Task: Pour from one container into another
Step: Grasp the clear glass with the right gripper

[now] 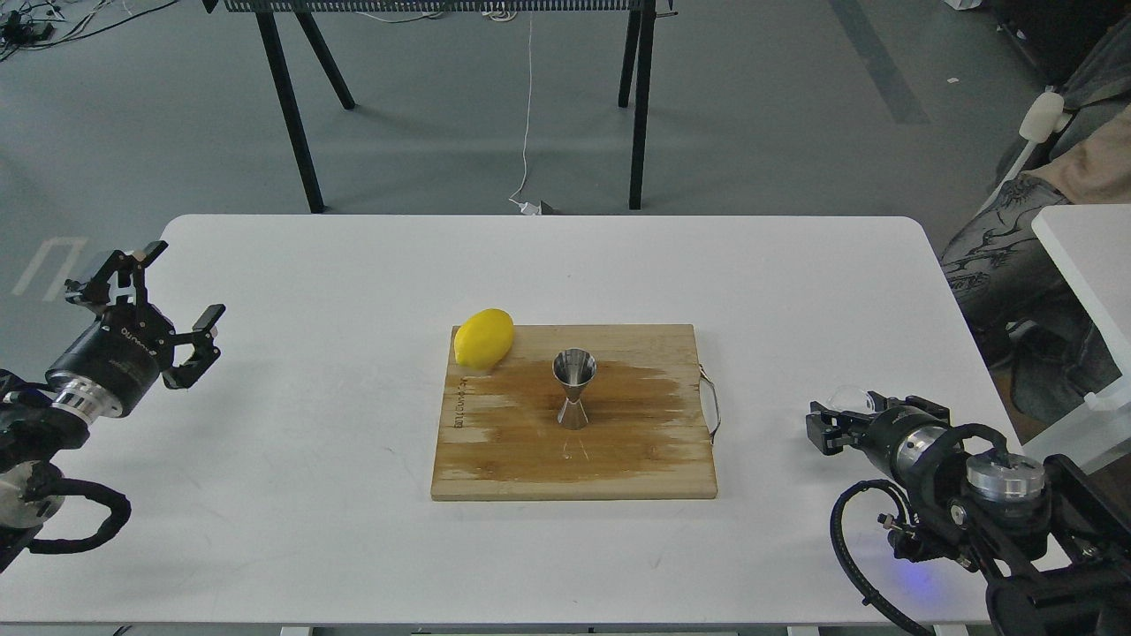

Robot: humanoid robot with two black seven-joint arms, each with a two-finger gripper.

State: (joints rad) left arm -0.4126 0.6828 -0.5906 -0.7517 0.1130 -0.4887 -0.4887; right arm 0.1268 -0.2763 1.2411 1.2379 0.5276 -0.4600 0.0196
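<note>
The shiny steel jigger stands upright in the middle of the wooden cutting board. The small clear glass cup sits on the white table right of the board, its lower part hidden behind my right gripper. That gripper lies low over the table, fingers apart on either side of the cup's near face; I cannot see them touching it. My left gripper hovers open at the table's left edge, far from both containers, with nothing between its fingers.
A yellow lemon rests on the board's far left corner. The board has a metal handle on its right side and a wet stain across it. A second white table stands to the right.
</note>
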